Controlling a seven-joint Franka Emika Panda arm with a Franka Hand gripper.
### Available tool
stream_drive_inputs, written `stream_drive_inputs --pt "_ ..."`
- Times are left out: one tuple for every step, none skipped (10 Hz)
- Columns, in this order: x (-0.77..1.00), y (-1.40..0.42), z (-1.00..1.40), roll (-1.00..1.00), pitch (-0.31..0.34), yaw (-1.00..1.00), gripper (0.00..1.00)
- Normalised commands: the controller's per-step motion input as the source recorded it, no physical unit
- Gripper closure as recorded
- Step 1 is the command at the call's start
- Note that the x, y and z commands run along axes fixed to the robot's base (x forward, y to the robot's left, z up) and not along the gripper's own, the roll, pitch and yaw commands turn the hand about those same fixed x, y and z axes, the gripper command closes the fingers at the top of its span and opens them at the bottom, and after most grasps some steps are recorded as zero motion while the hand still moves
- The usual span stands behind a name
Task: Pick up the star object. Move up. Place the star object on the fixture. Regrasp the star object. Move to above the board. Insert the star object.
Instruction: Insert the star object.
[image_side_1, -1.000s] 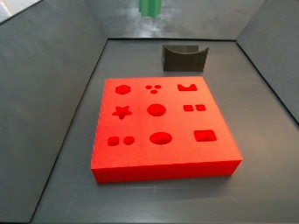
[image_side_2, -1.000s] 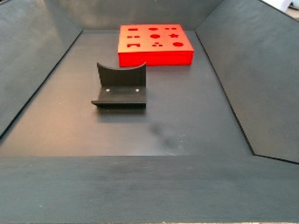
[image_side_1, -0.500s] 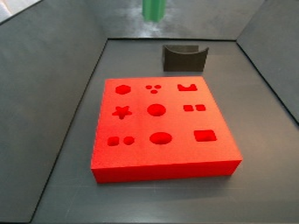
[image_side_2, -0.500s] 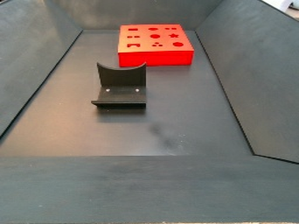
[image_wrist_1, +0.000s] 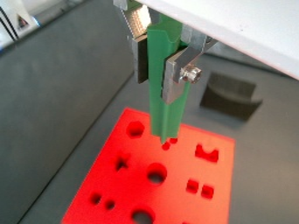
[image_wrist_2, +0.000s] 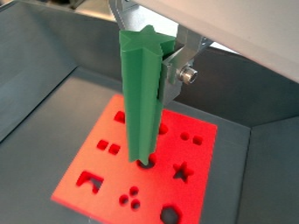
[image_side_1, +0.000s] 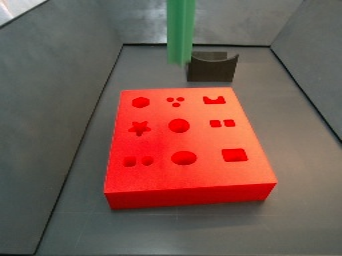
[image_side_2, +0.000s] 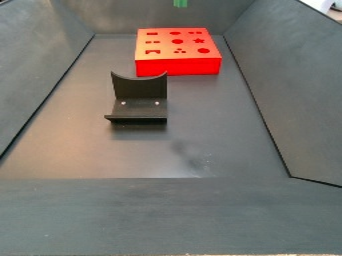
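Pincer (image_wrist_1: 162, 54) clamping star object (image_wrist_1: 165, 83) above board (image_wrist_1: 111, 179)

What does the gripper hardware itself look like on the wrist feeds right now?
In both wrist views the gripper has flat silver metal finger plates with dark pads on their inner faces. A round screw head shows on one plate. A pale housing sits above. No cables or printed markings are visible on the gripper itself.
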Motion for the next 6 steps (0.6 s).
stream_drive_inputs --pt "0.0 -0.1 0.0 0.03 0.0 0.03 1.0" --pt "-0.06 0.0 -0.16 0.0 -0.099 -0.03 1.0" --pt "-0.31 0.36 -0.45 -0.18 -0.074 -0.39 1.0" --pt "-0.55 0.07 -0.38 -0.15 -0.131 -0.62 1.0" --pt "-0.76 0.3 -0.36 -0.11 -0.154 -0.38 1.0" --pt "-0.11 0.0 -0.33 0.05 -0.27 0.14 1.0"
